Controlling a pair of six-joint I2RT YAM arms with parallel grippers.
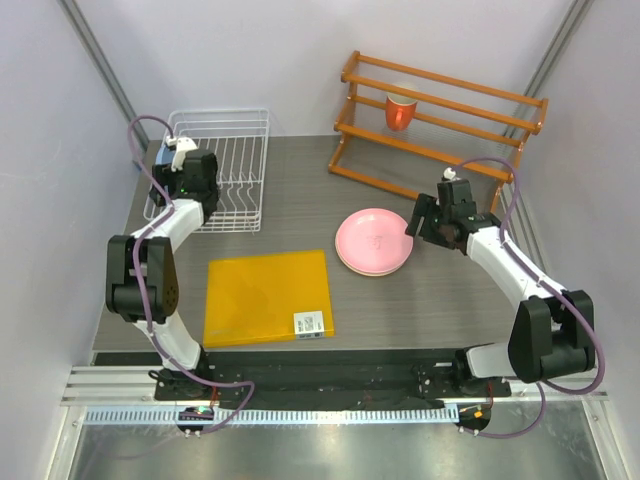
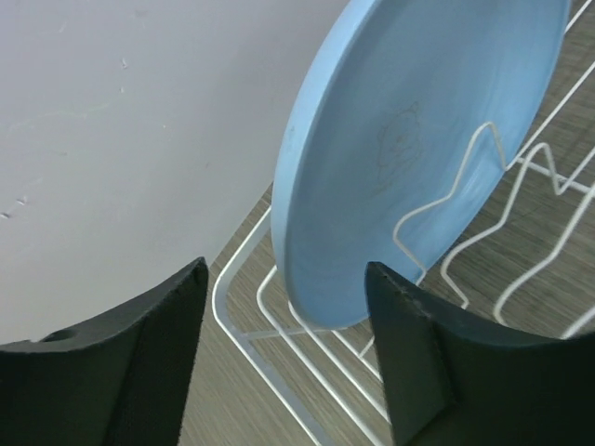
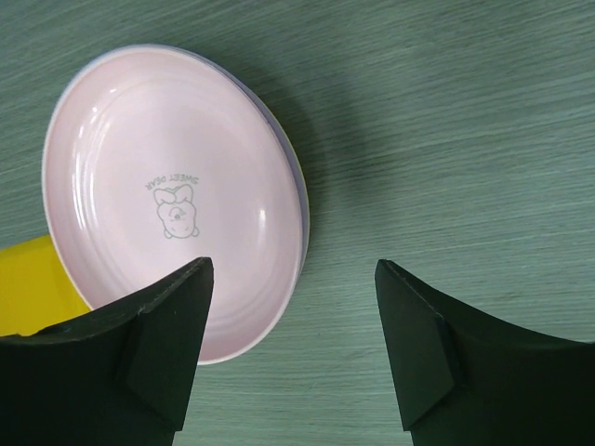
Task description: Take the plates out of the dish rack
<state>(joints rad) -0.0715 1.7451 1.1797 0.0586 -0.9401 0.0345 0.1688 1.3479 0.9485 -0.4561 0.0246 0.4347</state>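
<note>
Top external view. My left gripper [image 1: 176, 152] was at the left side of the white wire dish rack [image 1: 236, 165], on the table [image 1: 440, 300]. A sliver of the light blue plate [image 1: 162, 153] showed beside it, at the rack's left end. My right gripper [image 1: 420, 216] was at the right edge of the pink plate [image 1: 372, 241], which lay flat near the table's middle. The square yellow mat [image 1: 266, 296] lay left of that plate, apart from it. An orange-red cup [image 1: 401, 111] sat on the orange wooden shelf rack [image 1: 440, 120] at the far right.

Left wrist view. My fingers [image 2: 153, 362] were spread apart and gripped nothing. The light blue plate [image 2: 409, 139] stood on edge, leaning, in the rack's [image 2: 279, 372] wire slots by its corner. Its lower rim sat in the gap ahead of my fingertips. I could see no contact with either finger. A pale wall [image 2: 121, 139] stood behind.

Right wrist view. My fingers [image 3: 153, 353] were likewise parted and empty. The pink plate [image 3: 177, 195] lay face up, with a small printed bear at its centre. A lilac plate [image 3: 267, 104] showed as a rim beneath it, with a thin yellow edge just outside that. My left finger overlapped the pink plate's near rim in view. I could not tell whether it touched.
</note>
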